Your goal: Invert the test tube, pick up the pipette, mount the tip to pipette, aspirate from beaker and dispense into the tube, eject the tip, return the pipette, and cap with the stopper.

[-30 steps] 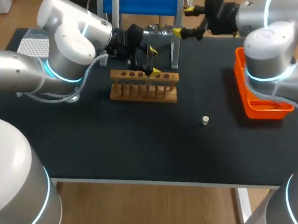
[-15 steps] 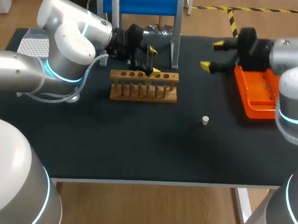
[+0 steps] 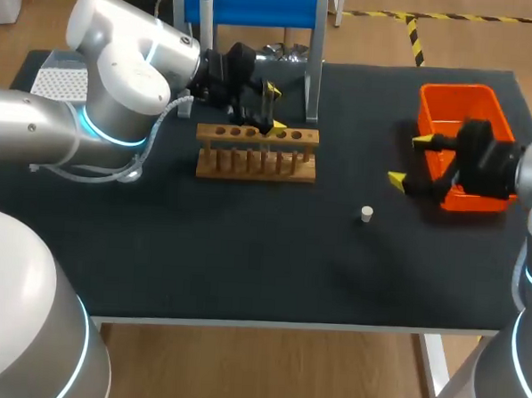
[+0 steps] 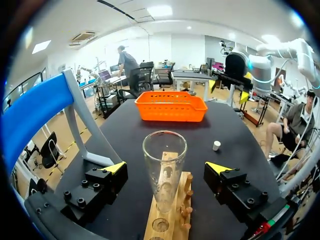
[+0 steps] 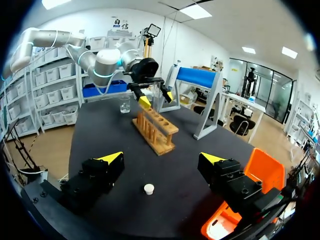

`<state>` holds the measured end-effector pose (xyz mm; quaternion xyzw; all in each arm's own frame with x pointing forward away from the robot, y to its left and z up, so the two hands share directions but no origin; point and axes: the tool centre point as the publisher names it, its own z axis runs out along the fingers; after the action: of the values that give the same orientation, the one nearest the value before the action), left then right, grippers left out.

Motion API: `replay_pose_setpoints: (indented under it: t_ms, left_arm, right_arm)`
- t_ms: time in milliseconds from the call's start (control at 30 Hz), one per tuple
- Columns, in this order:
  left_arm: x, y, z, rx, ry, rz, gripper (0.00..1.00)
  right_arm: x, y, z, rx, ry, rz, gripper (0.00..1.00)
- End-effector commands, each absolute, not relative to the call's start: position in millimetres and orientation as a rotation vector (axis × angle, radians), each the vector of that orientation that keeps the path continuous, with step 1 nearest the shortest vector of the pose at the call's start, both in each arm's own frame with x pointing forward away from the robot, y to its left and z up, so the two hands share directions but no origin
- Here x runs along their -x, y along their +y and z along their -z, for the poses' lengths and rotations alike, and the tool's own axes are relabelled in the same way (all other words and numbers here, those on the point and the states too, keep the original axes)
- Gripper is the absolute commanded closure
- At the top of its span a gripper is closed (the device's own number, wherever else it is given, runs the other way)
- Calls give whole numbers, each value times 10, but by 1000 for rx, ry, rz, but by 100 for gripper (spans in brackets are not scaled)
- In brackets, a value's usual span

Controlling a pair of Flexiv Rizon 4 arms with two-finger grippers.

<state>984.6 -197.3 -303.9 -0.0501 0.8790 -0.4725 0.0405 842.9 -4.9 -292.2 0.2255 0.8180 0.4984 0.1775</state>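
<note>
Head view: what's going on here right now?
The left gripper sits open around a glass test tube that stands mouth-up in the wooden rack, without touching it. The right gripper, also open, hangs over the table beside the orange basket, with the white stopper lying on the table ahead of it. Neither gripper holds anything.

My right gripper (image 3: 409, 160) swings away from the far edge of the desk (image 3: 245, 251), passes the orange basket (image 3: 459, 95), and now hangs near the stopper (image 3: 367, 213).
</note>
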Motion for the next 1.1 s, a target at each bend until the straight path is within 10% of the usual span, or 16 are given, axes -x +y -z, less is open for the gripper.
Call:
replay_pose_setpoints:
  t_ms: [33, 867, 1100]
  left_arm:
    - [-9841, -1976, 3038, 155, 2692, 1445, 0]
    - [-9841, -1976, 3038, 155, 2692, 1445, 0]
    - [-9841, -1976, 3038, 155, 2692, 1445, 0]
  right_arm:
    - [-8293, -9, 3119, -630, 2285, -1408, 0]
    - [-8168, 220, 3891, -724, 2347, -1324, 0]
    - [-8242, 251, 4006, -770, 2364, -1304, 15]
